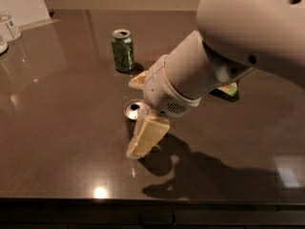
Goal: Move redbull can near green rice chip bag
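Note:
The redbull can (134,109) stands upright on the dark table (62,128); only its shiny silver top and a sliver of its side show. My gripper (134,119) is down around it, open. One cream finger (145,136) covers the can's near side and the other (137,81) sits just behind it. The green rice chip bag (229,89) lies behind my arm to the right, and only a small light green bit of it shows.
A shorter green can (123,50) stands at the back, left of my arm. A clear bottle (10,26) and a white board (21,4) are at the far left corner. The table's front edge (152,202) runs close below the gripper.

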Action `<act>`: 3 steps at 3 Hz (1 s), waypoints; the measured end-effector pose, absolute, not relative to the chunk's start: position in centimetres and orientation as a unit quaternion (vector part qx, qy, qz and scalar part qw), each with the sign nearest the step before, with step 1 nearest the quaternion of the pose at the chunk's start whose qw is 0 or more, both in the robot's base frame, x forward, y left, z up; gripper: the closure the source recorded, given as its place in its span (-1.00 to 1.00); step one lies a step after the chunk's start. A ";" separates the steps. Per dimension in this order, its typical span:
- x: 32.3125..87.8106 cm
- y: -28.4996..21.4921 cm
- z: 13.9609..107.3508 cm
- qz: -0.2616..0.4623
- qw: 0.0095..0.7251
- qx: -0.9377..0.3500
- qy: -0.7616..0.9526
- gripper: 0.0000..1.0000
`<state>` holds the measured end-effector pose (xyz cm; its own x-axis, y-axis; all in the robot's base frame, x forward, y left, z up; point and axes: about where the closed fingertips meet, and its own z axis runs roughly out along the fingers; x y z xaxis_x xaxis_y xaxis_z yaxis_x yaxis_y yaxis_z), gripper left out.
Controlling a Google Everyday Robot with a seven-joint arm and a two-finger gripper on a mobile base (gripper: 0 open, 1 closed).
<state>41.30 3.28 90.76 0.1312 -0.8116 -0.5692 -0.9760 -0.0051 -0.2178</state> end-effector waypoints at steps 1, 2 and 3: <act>41.4 2.6 90.7 0.149 0.283 -0.687 0.652 -0.19; 41.3 1.5 92.0 0.152 0.287 -0.679 0.659 0.26; 42.1 -1.5 94.0 0.143 0.294 -0.655 0.681 0.72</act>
